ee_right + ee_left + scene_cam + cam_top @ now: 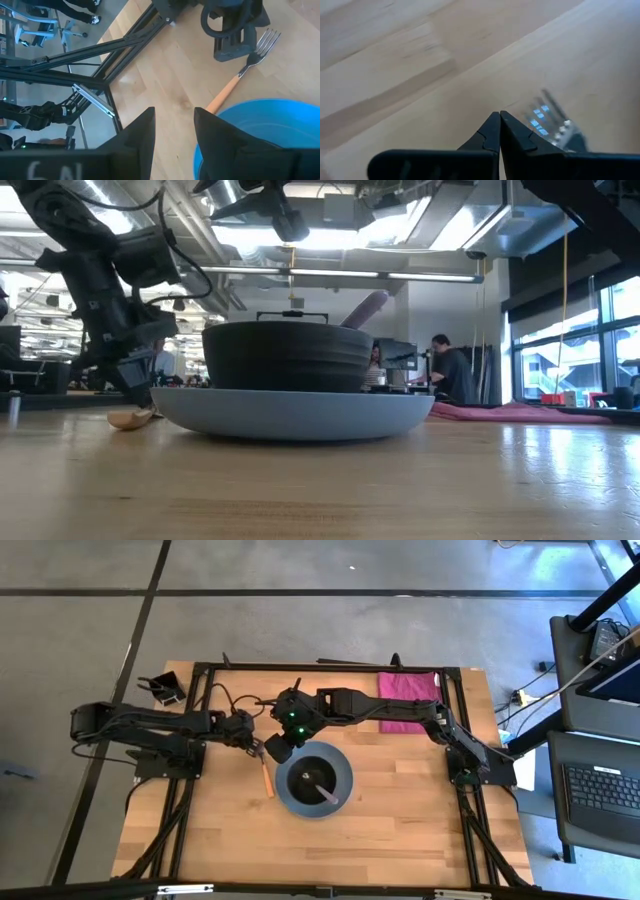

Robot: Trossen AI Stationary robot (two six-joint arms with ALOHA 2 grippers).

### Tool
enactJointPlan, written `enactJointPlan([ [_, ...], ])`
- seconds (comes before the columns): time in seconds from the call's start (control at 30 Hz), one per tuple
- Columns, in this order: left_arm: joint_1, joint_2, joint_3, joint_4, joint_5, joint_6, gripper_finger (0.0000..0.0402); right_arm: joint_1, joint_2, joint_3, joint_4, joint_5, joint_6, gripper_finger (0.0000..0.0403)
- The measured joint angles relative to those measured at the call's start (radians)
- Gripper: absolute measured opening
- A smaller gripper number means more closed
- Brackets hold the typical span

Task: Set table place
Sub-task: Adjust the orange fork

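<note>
A grey-blue plate (291,798) lies on the wooden table (400,820), and a black bowl (332,766) stands in it. A purple-handled spoon (326,790) leans in the bowl; its handle shows above the rim in the low view (365,308). An orange-handled fork (266,776) lies flat on the table just left of the plate, tines toward the far edge. My left gripper (257,749) is shut and hovers beside the fork's tines (552,125). My right gripper (277,750) is open and empty, above the plate's far-left rim (260,120).
A pink cloth (407,700) lies at the table's far right. A small black holder (163,690) stands at the far left corner. The black frame (300,666) edges the table. Bare wood lies in front of the plate. People show in the room behind (450,370).
</note>
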Motion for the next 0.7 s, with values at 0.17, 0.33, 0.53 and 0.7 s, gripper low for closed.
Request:
enactJointPlan([
  [0.17, 0.000, 0.027, 0.000, 0.062, 0.036, 0.000, 0.0001, 0.000, 0.000, 0.000, 0.000, 0.000, 0.000, 0.0137],
  [0.33, 0.000, 0.055, 0.000, 0.078, 0.063, 0.002, 0.0001, 0.000, 0.000, 0.000, 0.000, 0.000, 0.000, 0.0137],
  [0.53, 0.000, 0.069, 0.000, 0.157, 0.085, 0.002, 0.0001, 0.000, 0.000, 0.000, 0.000, 0.000, 0.000, 0.0137],
  [0.7, 0.000, 0.069, 0.000, 0.186, 0.085, 0.002, 0.0001, 0.000, 0.000, 0.000, 0.000, 0.000, 0.000, 0.0137],
])
